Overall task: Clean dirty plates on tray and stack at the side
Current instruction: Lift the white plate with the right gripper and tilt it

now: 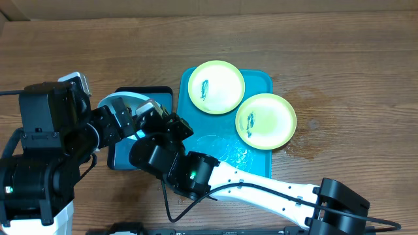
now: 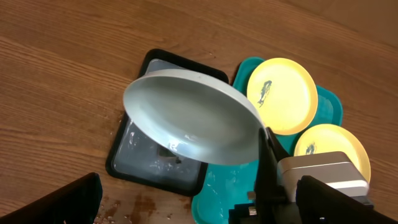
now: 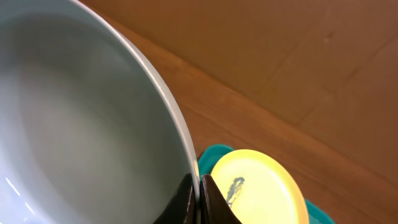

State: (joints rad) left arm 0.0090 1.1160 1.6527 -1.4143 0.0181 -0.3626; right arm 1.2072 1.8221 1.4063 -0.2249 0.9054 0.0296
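My right gripper (image 3: 198, 200) is shut on the rim of the light blue plate (image 3: 81, 124) and holds it tilted above the small dark-rimmed tray (image 2: 149, 163). The plate also shows in the left wrist view (image 2: 193, 118) and as a pale arc in the overhead view (image 1: 121, 99). My left gripper (image 2: 193, 208) is wide open and empty, above the held plate. Two yellow-green plates (image 1: 216, 87) (image 1: 266, 121), each with a dark teal smear, lie on the turquoise tray (image 1: 222, 145); the near one overhangs its right rim.
The small dark-rimmed tray (image 1: 121, 160) lies left of the turquoise tray, touching it. Wet spots show on the turquoise tray floor (image 2: 224, 186) and on the wood near my left gripper (image 2: 143, 205). A damp stain marks the table at the right (image 1: 313, 124).
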